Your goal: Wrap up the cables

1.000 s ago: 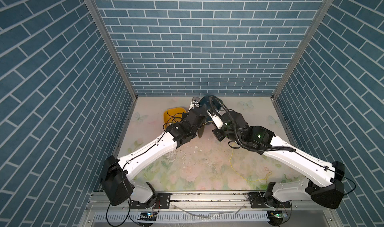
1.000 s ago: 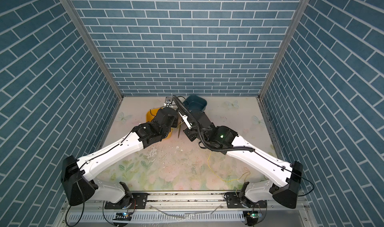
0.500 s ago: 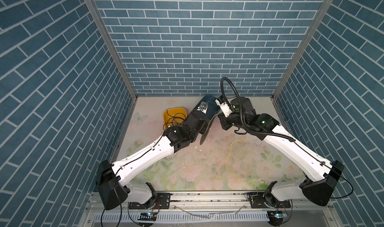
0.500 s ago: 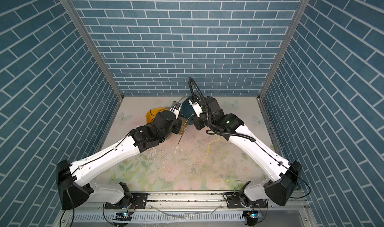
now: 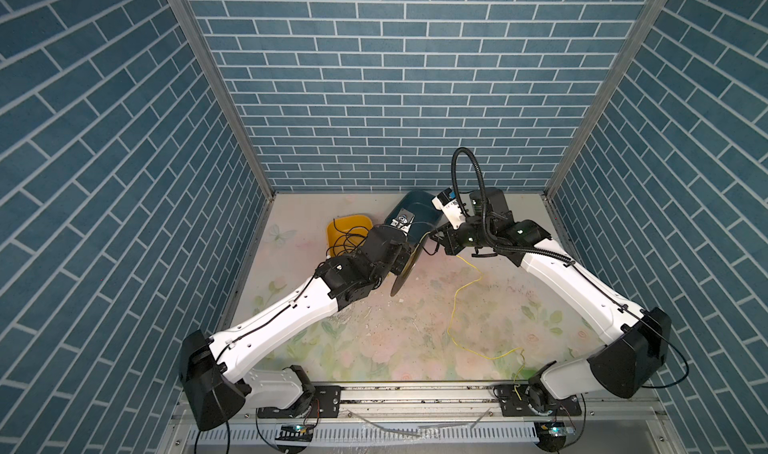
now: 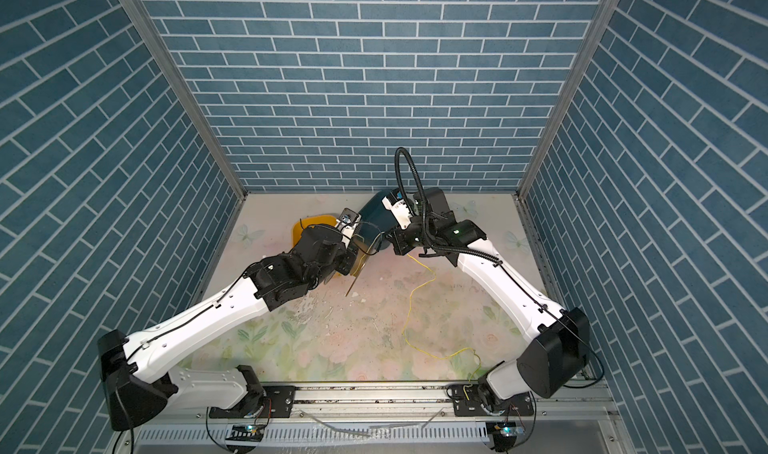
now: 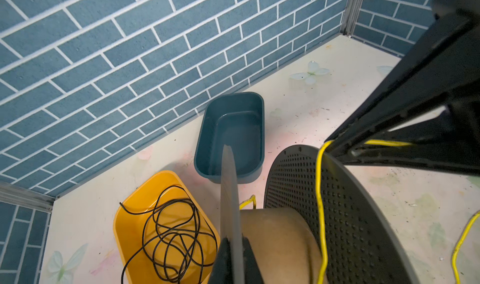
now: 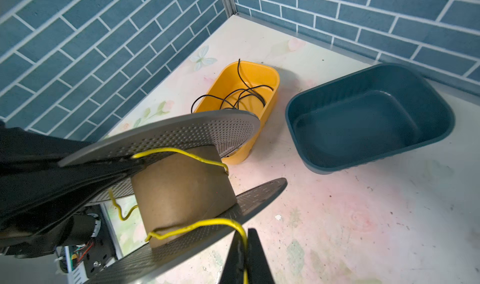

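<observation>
**Spool**: one flange is clamped between the fingers of the left gripper. The core sits just beside them, and the second flange is beyond the core.

**Cable**: pinched between the fingers of the right gripper. From there it runs onto the core between the flanges. In both top views the slack trails from those fingers forward over the table to the front rail.

**Wire tub**: on the table, left of the left fingers and near the back-left corner, with the wire tangle inside it.

**Second tub**: right of the wire tub, behind both pairs of fingers, near the back wall.
</observation>
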Robot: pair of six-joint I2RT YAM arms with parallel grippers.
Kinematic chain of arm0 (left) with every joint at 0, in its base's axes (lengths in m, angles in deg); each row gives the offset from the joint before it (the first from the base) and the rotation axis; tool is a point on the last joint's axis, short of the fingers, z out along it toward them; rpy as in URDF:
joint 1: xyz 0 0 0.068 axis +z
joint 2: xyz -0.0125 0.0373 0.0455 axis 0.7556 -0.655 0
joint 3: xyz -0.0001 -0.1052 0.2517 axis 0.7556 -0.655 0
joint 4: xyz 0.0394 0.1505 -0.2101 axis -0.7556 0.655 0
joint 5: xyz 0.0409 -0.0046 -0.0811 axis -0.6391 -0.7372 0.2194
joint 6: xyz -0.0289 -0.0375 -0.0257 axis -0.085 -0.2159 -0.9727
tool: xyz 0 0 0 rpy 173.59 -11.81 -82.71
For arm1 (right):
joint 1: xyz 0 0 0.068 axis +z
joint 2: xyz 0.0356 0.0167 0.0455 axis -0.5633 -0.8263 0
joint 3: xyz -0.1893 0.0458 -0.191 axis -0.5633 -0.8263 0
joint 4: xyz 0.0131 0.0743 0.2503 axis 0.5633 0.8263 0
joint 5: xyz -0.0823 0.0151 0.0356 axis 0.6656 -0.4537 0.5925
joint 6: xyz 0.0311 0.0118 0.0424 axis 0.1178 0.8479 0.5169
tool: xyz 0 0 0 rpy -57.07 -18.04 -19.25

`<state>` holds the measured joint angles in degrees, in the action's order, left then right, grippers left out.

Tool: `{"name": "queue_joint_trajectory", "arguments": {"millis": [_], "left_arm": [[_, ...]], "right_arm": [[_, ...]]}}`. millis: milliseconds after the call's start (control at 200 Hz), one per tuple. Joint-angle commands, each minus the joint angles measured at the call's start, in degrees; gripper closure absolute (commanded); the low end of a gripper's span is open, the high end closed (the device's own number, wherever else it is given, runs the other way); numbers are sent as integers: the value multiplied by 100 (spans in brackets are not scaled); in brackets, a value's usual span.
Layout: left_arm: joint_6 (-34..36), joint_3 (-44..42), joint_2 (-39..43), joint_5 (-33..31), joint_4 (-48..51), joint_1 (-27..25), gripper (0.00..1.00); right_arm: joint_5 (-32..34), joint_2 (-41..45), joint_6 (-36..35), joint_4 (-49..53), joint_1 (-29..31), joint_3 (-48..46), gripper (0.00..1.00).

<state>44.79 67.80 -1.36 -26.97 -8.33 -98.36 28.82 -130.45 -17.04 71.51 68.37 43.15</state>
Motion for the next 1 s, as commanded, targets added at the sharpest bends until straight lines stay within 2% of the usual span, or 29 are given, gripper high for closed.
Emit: {"name": "queue_joint_trajectory", "arguments": {"millis": [0,70,215,325,540,690,900,995], "left_arm": [[-169,396,381,-329,525,165,100],[-270,515,347,-346,563,292,100],[-345,796,217,-424,588,504,100],[-325,1004,55,-436,568,533,100],[-319,1194,-115,-391,613,533,100],[-336,1325,-197,-385,736,533,100],[-381,1633,-395,-505,1091,575,100],[-433,1803,-523,-455,1242,643,100]], "right_arm": [[866,2,279,-323,-526,-262,79],[834,145,261,-312,-526,-269,69],[858,438,218,-134,-525,-249,39],[952,639,191,-64,-526,-299,28],[1088,992,146,-35,-530,-485,24],[939,1235,182,-211,-526,-790,24],[585,1965,214,-404,-517,-1406,24],[634,2325,257,-393,-517,-1630,23]]}}
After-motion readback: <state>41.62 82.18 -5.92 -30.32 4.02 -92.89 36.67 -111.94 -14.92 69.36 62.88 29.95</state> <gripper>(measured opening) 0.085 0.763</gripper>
